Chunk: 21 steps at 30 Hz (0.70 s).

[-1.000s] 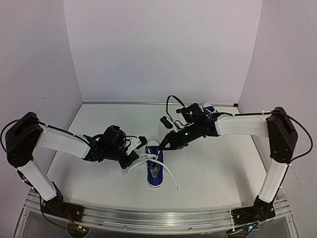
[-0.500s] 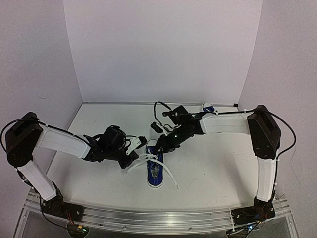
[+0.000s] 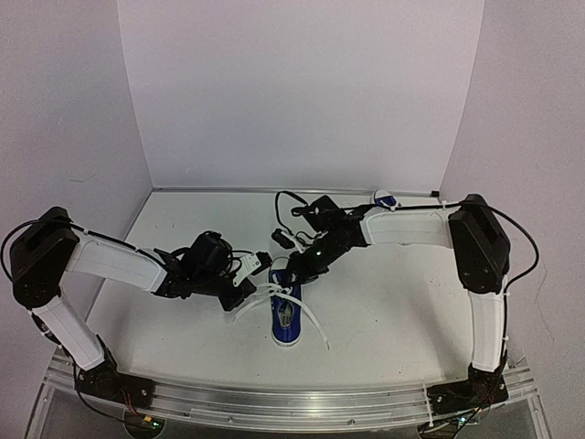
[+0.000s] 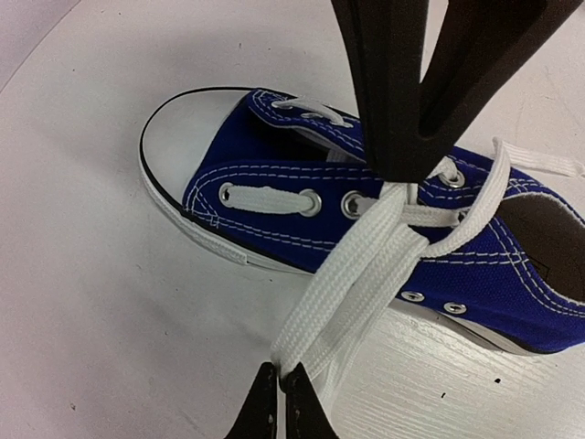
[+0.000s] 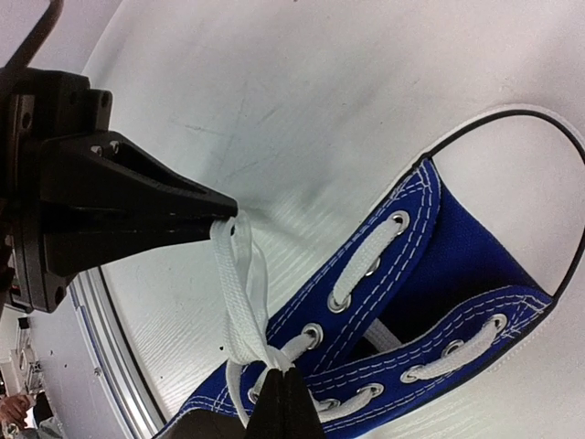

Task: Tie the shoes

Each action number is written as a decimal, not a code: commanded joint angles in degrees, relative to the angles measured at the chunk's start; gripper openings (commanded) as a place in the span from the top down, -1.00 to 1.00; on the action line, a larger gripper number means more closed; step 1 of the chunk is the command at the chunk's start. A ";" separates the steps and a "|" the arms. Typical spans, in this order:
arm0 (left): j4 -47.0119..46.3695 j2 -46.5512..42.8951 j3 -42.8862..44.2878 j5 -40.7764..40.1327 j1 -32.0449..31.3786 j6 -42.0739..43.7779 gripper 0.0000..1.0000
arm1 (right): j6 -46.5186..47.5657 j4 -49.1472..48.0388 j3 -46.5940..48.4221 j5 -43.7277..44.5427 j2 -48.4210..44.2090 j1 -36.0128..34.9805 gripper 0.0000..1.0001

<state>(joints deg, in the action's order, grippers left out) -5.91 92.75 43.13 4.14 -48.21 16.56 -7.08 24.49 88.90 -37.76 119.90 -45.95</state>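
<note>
Top view: saw right claw (image 3: 294, 273) swung in and shut above blue shoe (image 3: 286, 315), left claw (image 3: 259, 265) just beside. Left wrist: found left claw pinched on doubled lace (image 4: 352, 274), shoe just ahead. Right wrist: caught right claw clamped on lace crossing; suggested knot-pulling could begin.

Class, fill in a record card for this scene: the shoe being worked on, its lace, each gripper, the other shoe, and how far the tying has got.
Shoe in work: near shoe, blue, on the table between the arms
Lace: white lace, two strands drawn out sideways from the eyelets
Left gripper: shut on the strands, off to the shoe's side
Right gripper: shut on the lace at the eyelets
Other shoe: far shoe, by the back wall, untouched
Progress: no bow visible
</note>
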 commanded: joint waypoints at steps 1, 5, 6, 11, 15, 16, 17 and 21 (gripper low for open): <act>-0.40 -1.70 2.16 0.04 0.04 0.44 0.91 | 0.47 1.14 0.70 3.05 -1.63 -0.23 1.00; -0.12 -1.53 2.13 -0.40 0.04 0.51 0.92 | -0.16 -0.10 -2.04 5.06 -5.06 -0.23 1.00; -0.11 -1.39 2.13 -0.31 0.04 0.48 0.92 | -0.71 -1.10 -2.90 5.15 -6.07 -0.16 1.00; -0.07 -0.74 2.37 -0.11 0.04 0.44 0.92 | -3.88 -6.14 -6.66 3.42 -8.44 -0.19 1.00; 0.31 -0.69 2.47 -0.20 0.03 0.54 0.92 | -5.39 -8.25 -8.03 2.12 -8.45 -0.11 1.00; 0.48 -0.70 2.45 -0.35 0.03 0.60 0.92 | -5.77 -8.85 -8.49 2.00 -8.63 -0.10 1.00; 0.71 -0.77 2.40 -0.49 0.05 0.75 0.92 | -6.06 -9.42 -9.04 1.92 -8.84 -0.06 1.00; 0.92 -1.23 2.12 -1.05 0.04 0.90 0.94 | -7.08 -11.31 -11.03 1.58 -9.64 0.10 1.00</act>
<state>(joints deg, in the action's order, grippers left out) -5.51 92.75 43.16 4.01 -48.21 16.69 -12.54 16.68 79.42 -35.26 113.72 -45.95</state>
